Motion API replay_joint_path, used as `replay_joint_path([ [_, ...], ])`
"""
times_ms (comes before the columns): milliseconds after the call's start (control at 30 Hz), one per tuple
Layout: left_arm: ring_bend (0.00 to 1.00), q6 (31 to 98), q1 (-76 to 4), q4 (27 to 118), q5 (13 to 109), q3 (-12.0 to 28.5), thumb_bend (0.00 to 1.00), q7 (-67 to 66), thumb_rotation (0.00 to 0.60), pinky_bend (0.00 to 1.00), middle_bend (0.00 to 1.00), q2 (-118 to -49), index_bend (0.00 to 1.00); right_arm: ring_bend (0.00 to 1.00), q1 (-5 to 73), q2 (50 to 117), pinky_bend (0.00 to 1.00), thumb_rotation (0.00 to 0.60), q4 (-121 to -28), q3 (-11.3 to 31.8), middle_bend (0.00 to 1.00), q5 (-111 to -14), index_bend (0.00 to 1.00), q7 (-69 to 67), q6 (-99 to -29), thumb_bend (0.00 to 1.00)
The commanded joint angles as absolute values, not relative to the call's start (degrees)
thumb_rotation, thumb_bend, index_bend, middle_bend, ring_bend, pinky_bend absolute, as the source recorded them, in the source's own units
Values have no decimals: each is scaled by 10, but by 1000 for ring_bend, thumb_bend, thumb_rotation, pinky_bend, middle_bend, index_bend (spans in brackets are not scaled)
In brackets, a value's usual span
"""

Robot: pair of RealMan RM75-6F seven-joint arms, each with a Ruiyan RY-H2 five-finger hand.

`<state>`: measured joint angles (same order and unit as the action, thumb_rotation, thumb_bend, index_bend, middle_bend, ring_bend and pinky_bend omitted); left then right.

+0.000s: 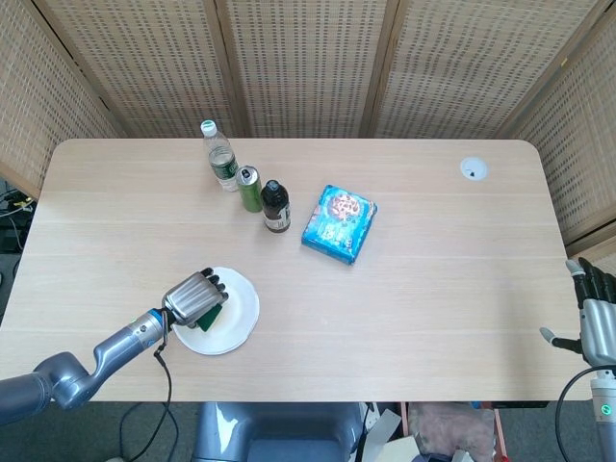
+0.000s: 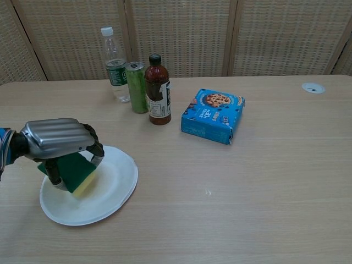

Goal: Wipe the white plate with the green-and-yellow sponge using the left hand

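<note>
The white plate (image 1: 234, 318) (image 2: 110, 190) lies near the table's front left. My left hand (image 1: 195, 297) (image 2: 55, 141) hovers over its left part and grips the green-and-yellow sponge (image 1: 210, 318) (image 2: 74, 174), green face up, yellow underside toward the plate. The sponge is tilted, with its lower edge close to or touching the plate. My right hand (image 1: 598, 318) hangs off the table's right front edge, fingers apart and holding nothing; the chest view does not show it.
Behind the plate stand a clear water bottle (image 1: 220, 156) (image 2: 114, 65), a green can (image 1: 250, 189) (image 2: 136, 87) and a dark sauce bottle (image 1: 276, 206) (image 2: 158, 90). A blue cookie box (image 1: 339, 223) (image 2: 213, 115) lies at centre. A round grommet (image 1: 473, 169) sits far right.
</note>
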<state>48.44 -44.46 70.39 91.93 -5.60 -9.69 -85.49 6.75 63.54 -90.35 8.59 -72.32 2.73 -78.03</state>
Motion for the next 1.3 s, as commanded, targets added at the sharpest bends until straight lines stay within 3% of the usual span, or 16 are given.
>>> replay_joint_path([
  [33,273,484,-442,703,920,-58,128,-103,600,18,436,-859,609,0,68,636,0,600,-904,86,0,-724,0,29,-780,0],
  [700,273,477,-433,659,920,-67,127,-124,600,38,436,-902,610,0,67,634,0,600,-903,86,0,-723,0,24,-780,0],
  [1033,273,523,-428,685,894,-25,128,-86,600,39,436,-839,611,0,65,631,0,600,-907,85,0,-728,0,21,-785,0],
  [1300,273,480,-414,606,834,-14,128,-25,600,45,436,-845,610,0,65,633,0,600,-909,83,0,-730,0,28,-785,0],
])
